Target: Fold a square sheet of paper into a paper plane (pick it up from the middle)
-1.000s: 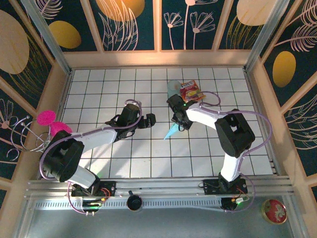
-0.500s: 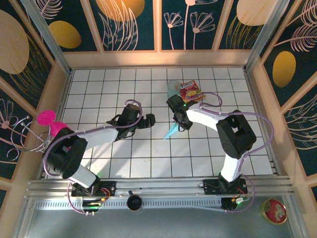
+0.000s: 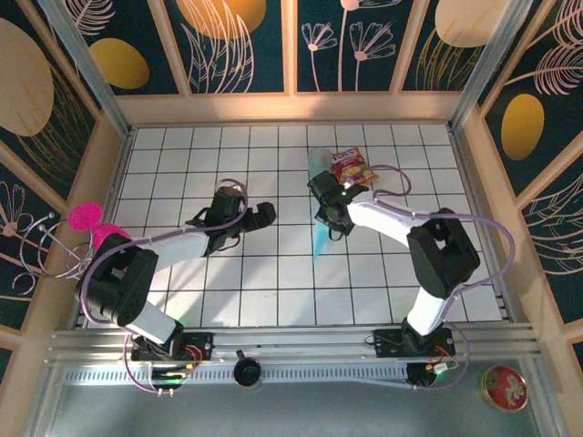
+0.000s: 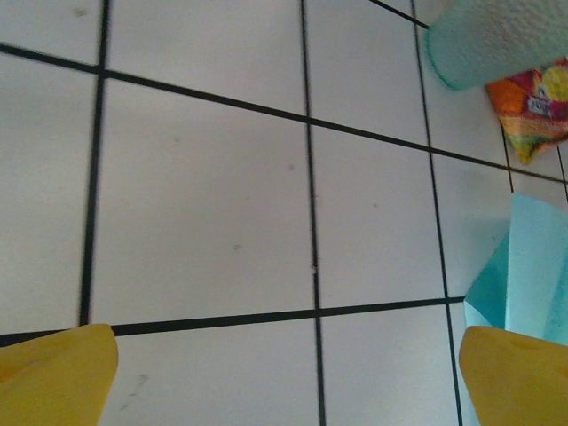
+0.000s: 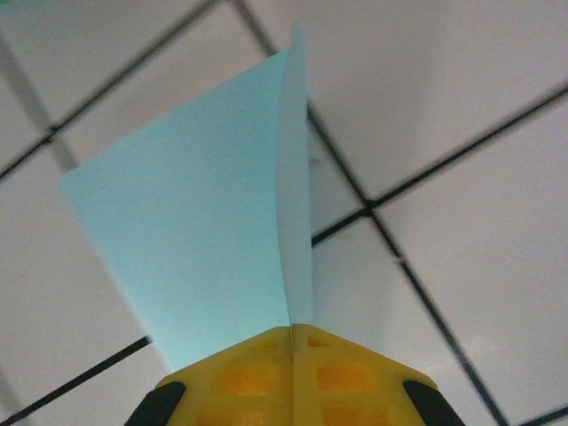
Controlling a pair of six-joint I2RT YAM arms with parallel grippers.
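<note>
The light teal sheet of paper is folded into a slim pointed paper plane (image 3: pixel 318 242) near the middle of the tiled floor. My right gripper (image 3: pixel 326 224) is shut on its far end, and its tip points toward the near edge. In the right wrist view the yellow jaws (image 5: pixel 293 332) meet on the centre ridge, with the teal wing (image 5: pixel 204 240) spreading to the left. My left gripper (image 3: pixel 265 214) hangs open about a tile left of the plane, nothing between its yellow fingers (image 4: pixel 53 377). The plane's edge (image 4: pixel 532 266) shows beside its right finger.
A pale blue cup (image 3: pixel 319 162) and a red-and-yellow snack packet (image 3: pixel 352 167) lie just behind the right gripper. The cup (image 4: pixel 493 35) and packet (image 4: pixel 532 115) also appear in the left wrist view. Wooden walls ring the floor. Pink discs (image 3: pixel 87 218) sit in front of the left wall.
My right gripper has closed on the plane, and the plane has swung from slanting left to pointing at the near edge. The left gripper has drawn back slightly to the left.
</note>
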